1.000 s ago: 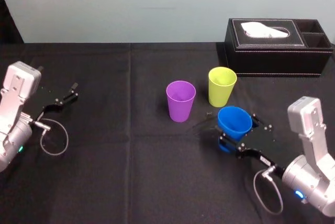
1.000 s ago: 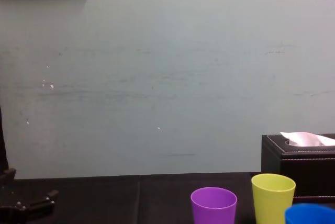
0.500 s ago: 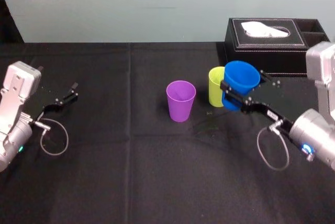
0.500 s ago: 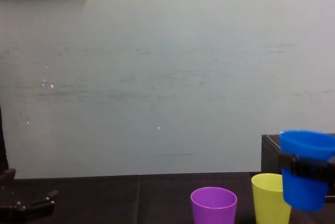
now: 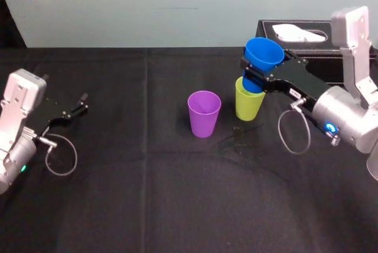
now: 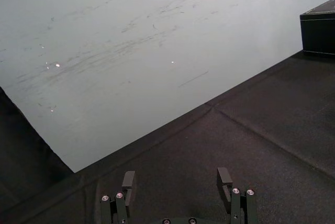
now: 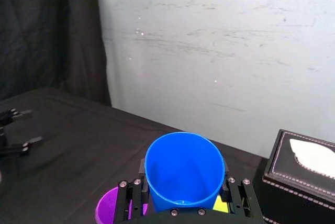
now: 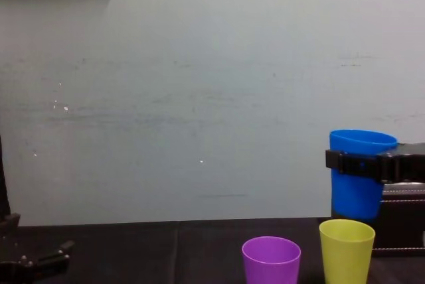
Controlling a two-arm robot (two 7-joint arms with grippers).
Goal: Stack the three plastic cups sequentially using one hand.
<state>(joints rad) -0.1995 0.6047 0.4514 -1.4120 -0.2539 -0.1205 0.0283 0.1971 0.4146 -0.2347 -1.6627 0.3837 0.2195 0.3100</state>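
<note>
Black-clothed table (image 5: 147,194) is lying well beneath the working jaws. Black tissue box (image 7: 282,182) is sitting just behind them, to their right.

Right gripper (image 5: 258,75) is hanging in the air over the table, jaws clamping the blue cup (image 5: 264,54) around its wall from both sides, mouth up.

Left gripper (image 6: 176,182) is resting low at the far left, jaws spread with nothing between them (parked).

Yellow-green cup (image 5: 249,106) is standing upright directly under the right jaws. In the chest view the blue cup's base is hovering just above its rim, not touching.

Purple cup (image 5: 204,114) is standing upright on the table, below and left of the right jaws, near the yellow-green one but apart.
</note>
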